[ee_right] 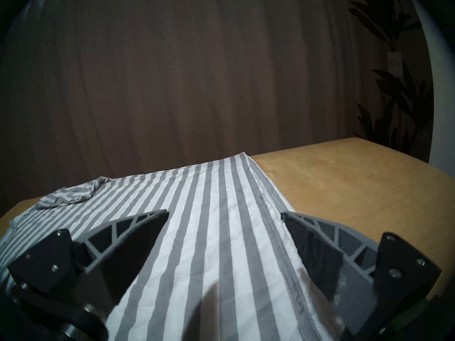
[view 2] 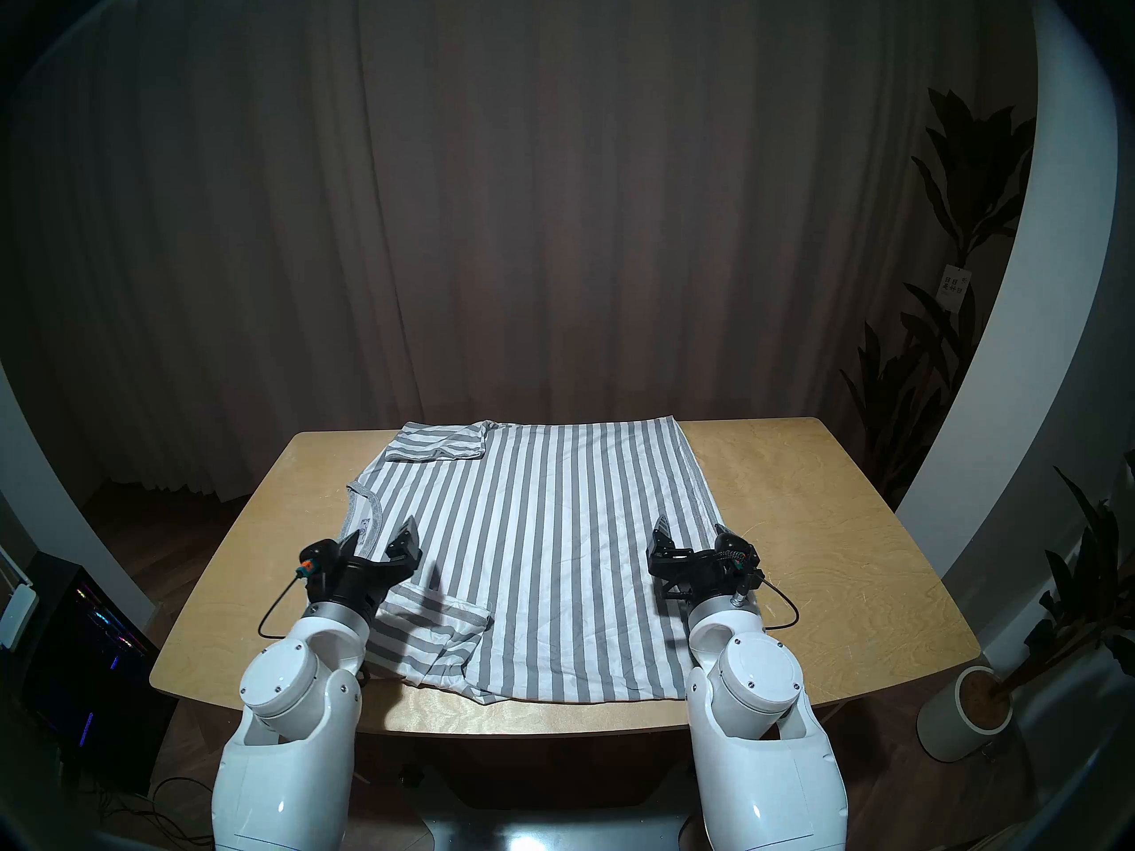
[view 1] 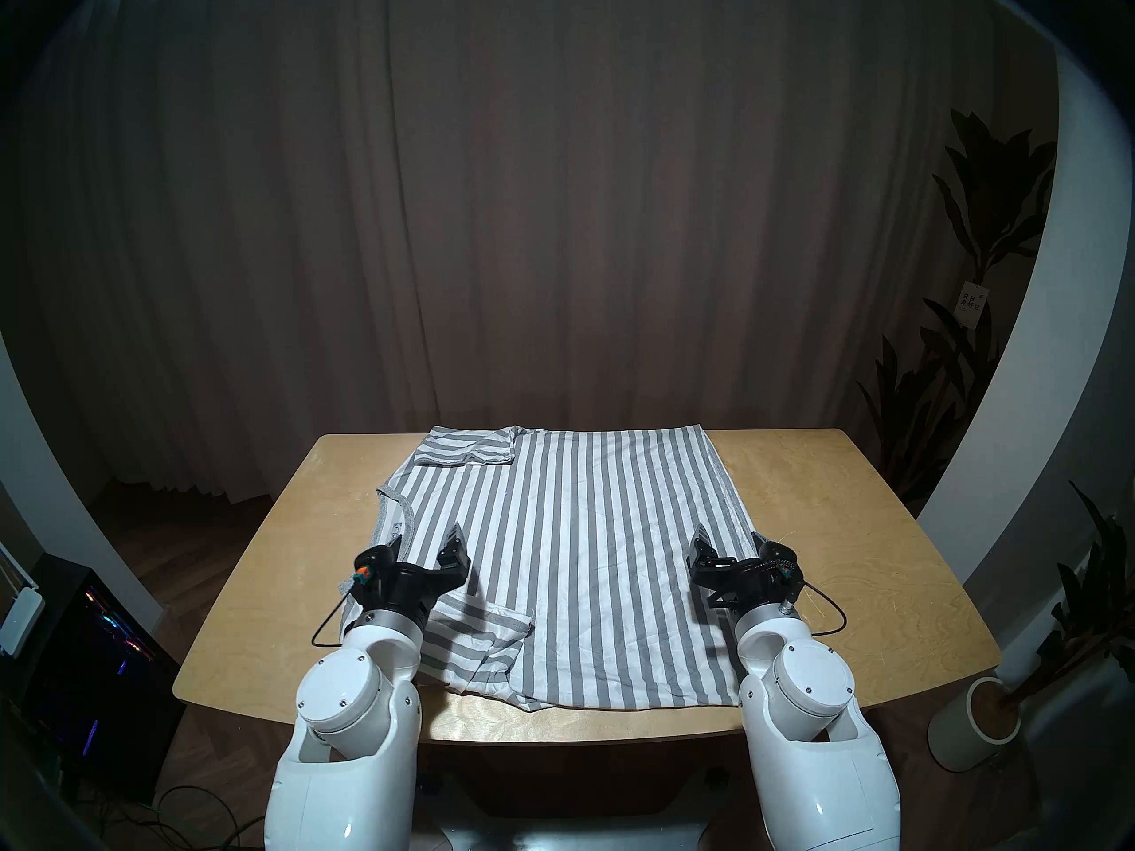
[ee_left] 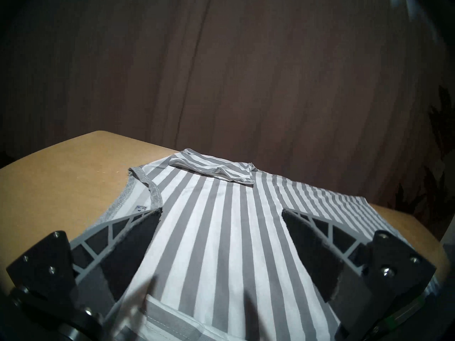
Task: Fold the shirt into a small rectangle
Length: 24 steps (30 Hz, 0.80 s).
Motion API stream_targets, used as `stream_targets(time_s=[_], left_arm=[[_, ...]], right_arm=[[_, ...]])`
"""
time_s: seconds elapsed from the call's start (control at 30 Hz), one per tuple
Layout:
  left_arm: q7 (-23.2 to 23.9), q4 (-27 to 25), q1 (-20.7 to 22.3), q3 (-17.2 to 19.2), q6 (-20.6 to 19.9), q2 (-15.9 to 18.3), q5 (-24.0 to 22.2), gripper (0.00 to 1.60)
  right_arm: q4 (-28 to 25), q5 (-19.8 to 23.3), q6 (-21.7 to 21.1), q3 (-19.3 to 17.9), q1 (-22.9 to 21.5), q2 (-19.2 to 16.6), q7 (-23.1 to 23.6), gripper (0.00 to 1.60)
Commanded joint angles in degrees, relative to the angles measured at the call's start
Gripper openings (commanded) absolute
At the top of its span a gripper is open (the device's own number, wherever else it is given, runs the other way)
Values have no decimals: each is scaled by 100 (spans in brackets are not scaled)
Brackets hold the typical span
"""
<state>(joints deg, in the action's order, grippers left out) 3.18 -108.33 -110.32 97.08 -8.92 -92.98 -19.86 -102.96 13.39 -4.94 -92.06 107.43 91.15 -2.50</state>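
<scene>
The grey-and-white striped shirt [view 1: 571, 555] lies spread flat on the wooden table [view 1: 829, 524], its grey neckband [view 1: 402, 512] toward my left and its hem [ee_right: 270, 205] toward my right. Both sleeves are folded in onto the body: the far sleeve [view 1: 467, 455] at the back left, the near sleeve [view 1: 485, 638] at the front left. My left gripper [view 1: 427, 539] hovers open over the cloth just right of the neckband [ee_left: 155, 192], holding nothing. My right gripper [view 1: 729, 536] hovers open over the hem edge, also holding nothing.
Bare tabletop lies left and right of the shirt. A dark curtain hangs behind the table. A potted plant in a white pot [view 1: 976, 724] stands on the floor at the right, and a dark computer case [view 1: 80, 647] at the left.
</scene>
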Motion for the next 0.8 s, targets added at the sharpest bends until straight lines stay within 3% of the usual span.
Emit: stream_targets(time_s=[0.0, 0.33, 0.47, 0.57, 0.63, 0.77], left_arm=[[51, -422, -9, 329, -399, -187, -854, 160], [228, -560, -92, 429, -1015, -247, -1871, 160], [318, -689, -214, 548, -1403, -311, -2471, 160], [340, -739, -264, 605, -1523, -336, -2661, 160], [385, -843, -355, 730, -1735, -397, -3054, 160], [421, -920, -452, 849, -1866, -450, -3369, 160]], right_arm=[[-322, 724, -270, -122, -71, 138, 57, 160], [-608, 1774, -728, -148, -22, 170, 231, 160], [-803, 2410, -1078, -259, 120, 216, 308, 160], [-859, 2603, -1208, -309, 193, 234, 317, 160], [-986, 3009, -1434, -398, 314, 279, 343, 160], [-1113, 3396, -1540, -506, 397, 315, 404, 160]])
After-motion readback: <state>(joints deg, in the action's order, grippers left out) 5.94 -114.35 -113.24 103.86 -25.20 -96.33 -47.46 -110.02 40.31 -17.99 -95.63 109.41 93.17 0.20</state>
